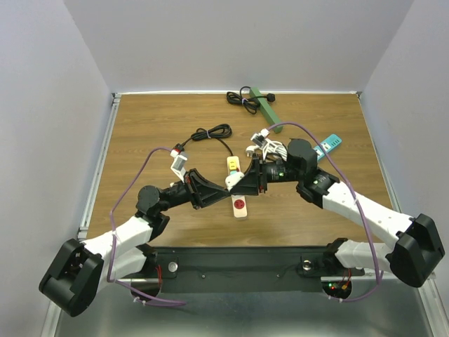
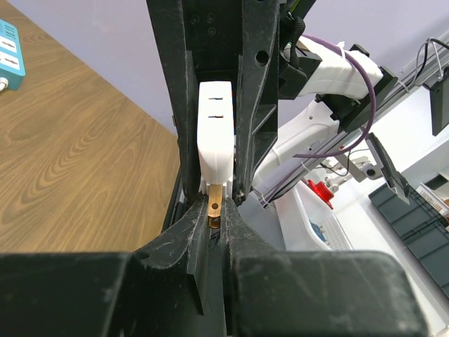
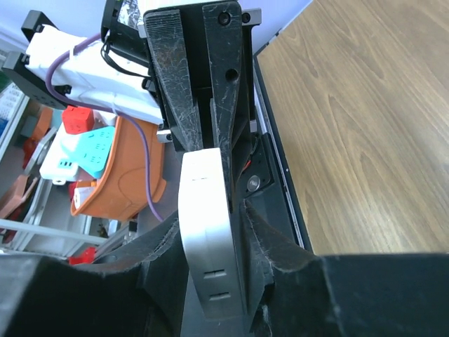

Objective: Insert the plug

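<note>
A white plug (image 2: pixel 215 137) hangs in the air between my two grippers over the middle of the table. My right gripper (image 3: pixel 208 217) is part open around its white body (image 3: pixel 207 232). My left gripper (image 2: pixel 214 219) is shut on the plug's brass prong (image 2: pixel 215 206). In the top view both grippers, left (image 1: pixel 223 188) and right (image 1: pixel 240 182), meet just above a cream power strip (image 1: pixel 239 204) with a red socket, which lies flat on the wood. The grippers hide the strip's middle part.
A green power strip (image 1: pixel 266 107) with a black cable lies at the back. A teal power strip (image 1: pixel 331 145) lies at the right, also in the left wrist view (image 2: pixel 10 53). A coiled black cable (image 1: pixel 212 133) and white plugs (image 1: pixel 264 143) lie behind the grippers.
</note>
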Controlling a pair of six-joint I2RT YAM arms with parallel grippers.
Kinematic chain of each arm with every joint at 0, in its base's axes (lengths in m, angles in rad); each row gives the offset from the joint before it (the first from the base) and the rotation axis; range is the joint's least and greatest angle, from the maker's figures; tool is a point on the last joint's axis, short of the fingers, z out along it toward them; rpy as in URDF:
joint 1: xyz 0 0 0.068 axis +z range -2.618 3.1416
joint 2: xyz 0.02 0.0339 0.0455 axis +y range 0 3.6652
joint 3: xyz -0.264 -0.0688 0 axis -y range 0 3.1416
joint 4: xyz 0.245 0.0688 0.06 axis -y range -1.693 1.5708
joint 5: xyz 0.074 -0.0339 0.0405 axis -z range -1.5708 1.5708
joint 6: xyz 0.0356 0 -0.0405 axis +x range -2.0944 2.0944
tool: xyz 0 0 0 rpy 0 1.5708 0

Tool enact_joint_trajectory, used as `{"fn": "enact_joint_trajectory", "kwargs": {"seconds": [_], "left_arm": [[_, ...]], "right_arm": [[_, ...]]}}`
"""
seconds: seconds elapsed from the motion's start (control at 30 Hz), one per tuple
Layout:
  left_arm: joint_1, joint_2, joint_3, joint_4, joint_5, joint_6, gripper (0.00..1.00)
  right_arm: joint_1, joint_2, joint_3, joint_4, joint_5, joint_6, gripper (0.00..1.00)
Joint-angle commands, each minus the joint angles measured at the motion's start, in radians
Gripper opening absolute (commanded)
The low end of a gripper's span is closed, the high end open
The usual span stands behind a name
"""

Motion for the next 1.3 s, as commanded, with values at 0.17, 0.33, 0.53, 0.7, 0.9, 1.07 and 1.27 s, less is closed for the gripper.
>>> {"fn": "enact_joint_trajectory", "kwargs": {"seconds": [0.17,0.33,0.53,0.7,0.9,1.07,1.27], "left_arm": [[-0.005,-0.036,-0.009,0.516,0.014,0.025,0.0],[-0.004,-0.048,-0.007,0.432,-0.002,0.066,0.0],[-0.004,-0.114,0.01,0.122,-0.062,0.224,0.56],[-0.004,-0.235,0.014,-0.222,-0.22,0.373,0.82],[0.001,-0.251,0.085,-0.555,-0.499,0.512,0.87],[0.011,-0.188,0.151,-0.665,-0.639,0.554,0.85],[0.04,-0.13,0.197,-0.74,-0.717,0.568,0.85]], "right_arm": [[0.004,-0.037,0.021,0.024,0.012,-0.023,0.3],[0.004,-0.04,0.024,0.025,0.004,-0.033,0.0],[0.001,-0.098,0.055,-0.047,0.162,-0.051,0.01],[-0.003,-0.132,0.147,-0.315,0.34,-0.131,0.0],[0.004,-0.046,0.162,-0.47,0.483,-0.12,0.0],[0.068,0.058,0.174,-0.588,0.67,-0.068,0.01],[0.148,0.162,0.217,-0.68,0.819,-0.01,0.0]]}}
